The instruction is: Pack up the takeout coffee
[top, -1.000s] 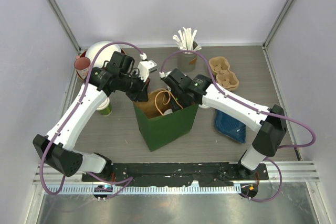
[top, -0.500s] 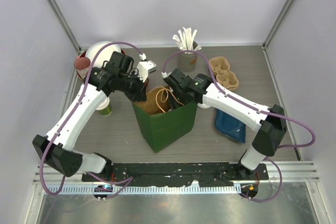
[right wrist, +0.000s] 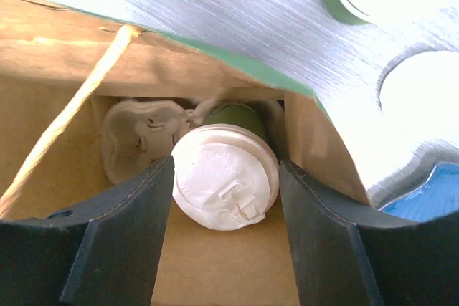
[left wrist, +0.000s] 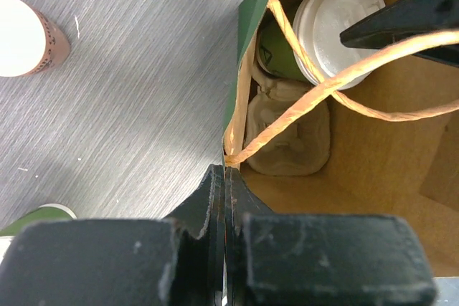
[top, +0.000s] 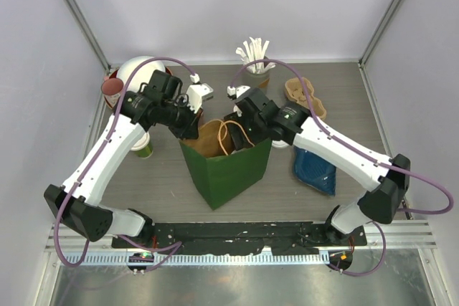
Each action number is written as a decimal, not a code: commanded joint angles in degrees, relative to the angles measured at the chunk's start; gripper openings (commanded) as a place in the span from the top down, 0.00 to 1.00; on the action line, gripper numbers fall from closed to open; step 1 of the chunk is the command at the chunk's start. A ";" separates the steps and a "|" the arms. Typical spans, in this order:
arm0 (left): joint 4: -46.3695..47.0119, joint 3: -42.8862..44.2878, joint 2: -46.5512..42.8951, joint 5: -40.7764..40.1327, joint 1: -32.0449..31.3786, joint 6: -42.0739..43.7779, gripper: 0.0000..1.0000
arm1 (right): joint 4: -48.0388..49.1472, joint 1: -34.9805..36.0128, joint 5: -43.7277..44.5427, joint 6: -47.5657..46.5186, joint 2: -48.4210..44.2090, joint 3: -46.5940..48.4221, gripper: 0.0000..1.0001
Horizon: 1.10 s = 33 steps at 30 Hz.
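The left rim of the green paper bag (top: 229,170) is being pinched by the left gripper (left wrist: 224,177), its jaws clenched on the paper just beside the twine handle (left wrist: 323,84). The bag is being kept upright in the middle of the surface (top: 165,184). The right gripper (right wrist: 226,166) is being held over the bag's mouth, its jaws released and spread wide. A lidded green cup (right wrist: 224,184) is being framed between them; contact cannot be told. That cup is being carried in a pulp tray (left wrist: 287,141) at the bottom of the bag. Another green cup (top: 145,151) is being left standing on the surface, left of the bag.
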 commanded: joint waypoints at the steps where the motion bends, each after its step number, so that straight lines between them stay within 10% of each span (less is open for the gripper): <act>1: -1.27 2.38 -0.52 -0.53 0.07 0.87 1.00 | 5.80 -0.07 0.55 -0.05 -3.96 -0.67 0.34; 33: 0.40 1.59 -0.61 -0.70 -0.28 2.62 1.00 | 22.41 0.46 -2.17 -0.22 -19.43 -6.29 0.33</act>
